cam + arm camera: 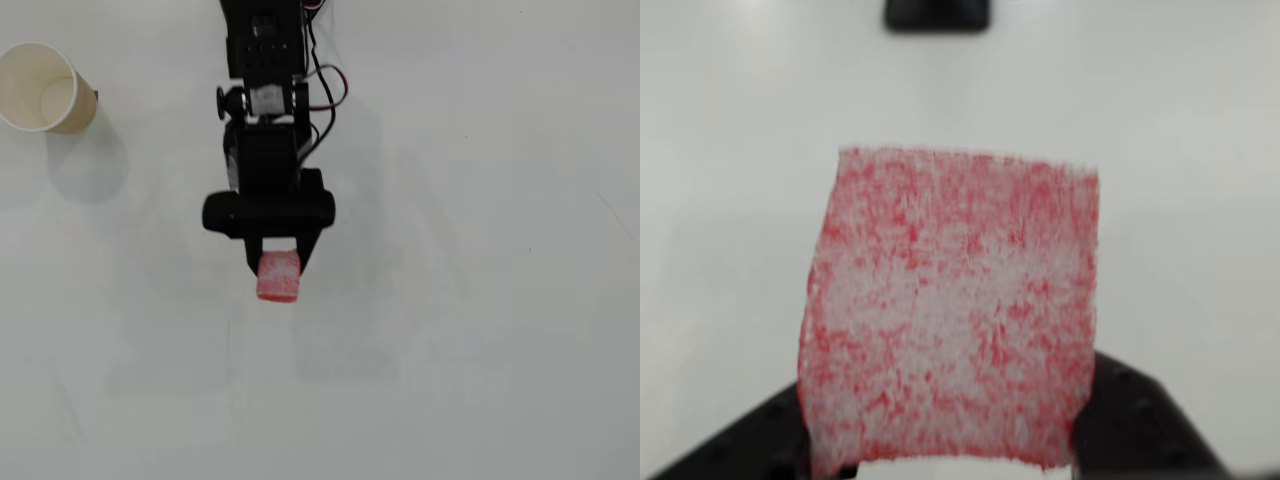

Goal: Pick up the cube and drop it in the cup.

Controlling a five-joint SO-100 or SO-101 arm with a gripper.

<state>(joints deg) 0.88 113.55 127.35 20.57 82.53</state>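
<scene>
The red-pink speckled cube [279,277] sits at the tip of my black gripper [279,268] near the middle of the white table in the overhead view. In the wrist view the cube [952,315] fills the middle of the frame, in focus, with the dark fingers [1135,420] pressed against its lower sides. The gripper is shut on the cube. The cream paper cup [42,88] stands at the far upper left in the overhead view, well away from the gripper, mouth up and with nothing inside.
The arm's black body and its red and black cables [325,95] run up to the top edge in the overhead view. A small dark object [937,14] sits at the top edge of the wrist view. White table [480,300] surrounds everything.
</scene>
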